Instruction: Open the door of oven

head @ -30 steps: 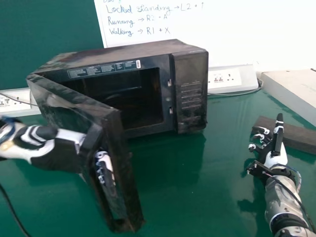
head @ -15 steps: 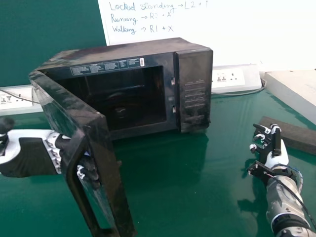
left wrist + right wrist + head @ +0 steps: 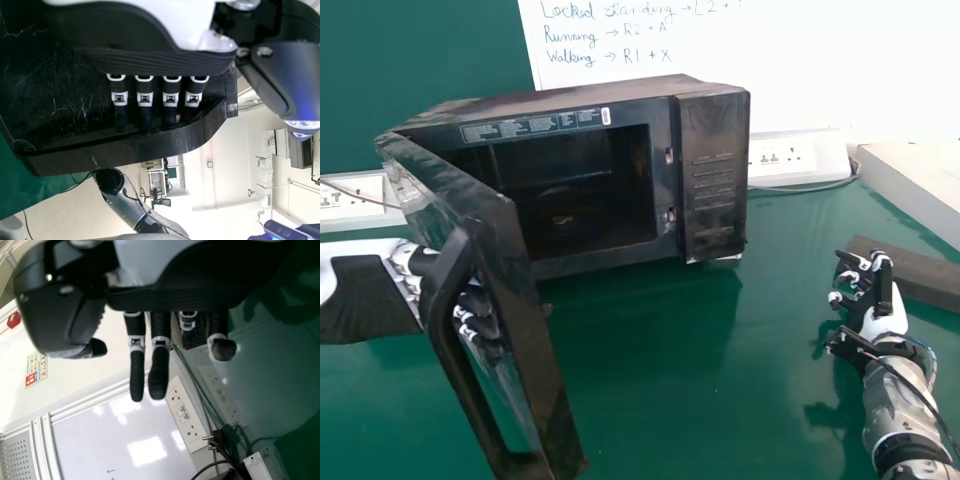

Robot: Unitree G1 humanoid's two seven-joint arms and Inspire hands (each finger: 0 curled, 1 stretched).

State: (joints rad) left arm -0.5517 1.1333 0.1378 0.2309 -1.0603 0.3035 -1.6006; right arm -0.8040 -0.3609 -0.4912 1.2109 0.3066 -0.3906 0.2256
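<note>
- Oven on green table, mid-view in head view; door open, swung out toward robot on L side; dark interior visible; control panel on R part of front
- L hand at door, fingers in gap btwn door & curved handle; in L wrist view fingers extended side by side, tips partly hidden behind handle; thumb well apart from them; hand loose, not clenched round handle
- R hand over table, R side, well apart from oven; loosely wide, some fingers straight, others slightly bent; holds nothing; near dark block
- Socket panel at wall, just beside oven's R side, w/ cable below
</note>
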